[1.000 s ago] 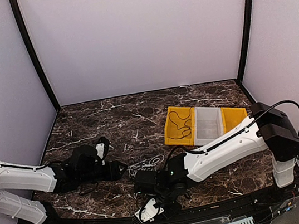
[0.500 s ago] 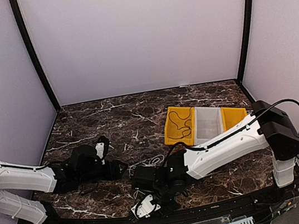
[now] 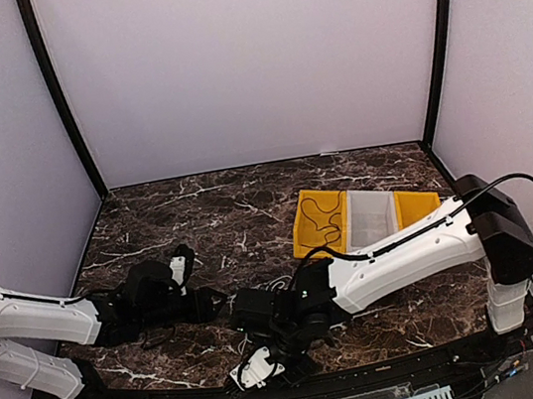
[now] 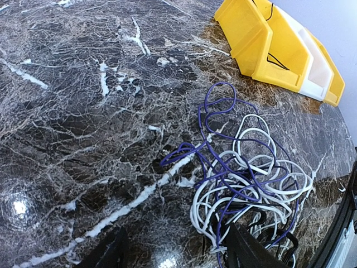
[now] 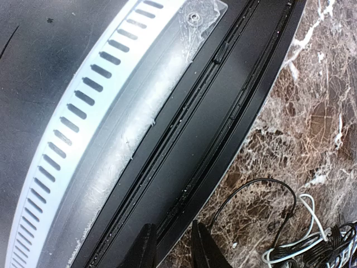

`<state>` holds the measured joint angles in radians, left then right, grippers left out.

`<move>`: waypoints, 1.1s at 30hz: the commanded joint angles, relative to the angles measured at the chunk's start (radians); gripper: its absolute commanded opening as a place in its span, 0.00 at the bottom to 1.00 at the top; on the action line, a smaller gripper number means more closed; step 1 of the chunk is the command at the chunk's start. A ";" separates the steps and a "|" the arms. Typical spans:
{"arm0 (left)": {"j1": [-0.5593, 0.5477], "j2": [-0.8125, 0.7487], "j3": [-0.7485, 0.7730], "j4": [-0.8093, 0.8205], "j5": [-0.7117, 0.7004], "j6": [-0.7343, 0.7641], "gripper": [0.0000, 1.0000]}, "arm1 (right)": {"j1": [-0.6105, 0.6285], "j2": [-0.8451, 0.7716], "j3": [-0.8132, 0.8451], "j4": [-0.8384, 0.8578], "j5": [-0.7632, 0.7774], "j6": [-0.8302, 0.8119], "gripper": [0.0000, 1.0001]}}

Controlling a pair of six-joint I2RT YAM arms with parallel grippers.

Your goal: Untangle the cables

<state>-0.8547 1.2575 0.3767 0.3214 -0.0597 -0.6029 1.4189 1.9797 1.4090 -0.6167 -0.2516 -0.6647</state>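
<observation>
Nearest, at the bottom of the overhead view, the right gripper (image 5: 172,237) hangs over the black rail (image 5: 223,111) and the white slotted strip (image 5: 83,134) that run along the table's front edge. Its fingers stand a little apart with nothing between them. Pointing mostly down beside the cables like this, it is probably being moved to take hold of a cord.

Just beyond, the cables (image 4: 245,178) lie in one knot of white, purple-blue and black cord on the dark veined table (image 4: 83,100), at the lower right of the left wrist view. A few loops also show at the lower right of the right wrist view.

The left gripper (image 4: 173,248) is spread wide and low, holding nothing, with one finger at the knot's near side; I cannot tell if it touches. That looks like a stance for reaching in to pick a strand.

Farthest, at the upper right of the left wrist view, the yellow bin (image 4: 262,39) holds a single black cord (image 4: 277,60), which suggests freed cords go there.
</observation>
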 commanded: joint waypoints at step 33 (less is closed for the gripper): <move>0.006 -0.074 0.052 0.022 0.019 0.228 0.66 | -0.205 -0.105 0.268 -0.121 -0.111 0.064 0.00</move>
<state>-0.8543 1.2690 0.4221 0.3264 -0.0490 -0.4904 1.3033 2.0113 1.5757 -0.6991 -0.2733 -0.6151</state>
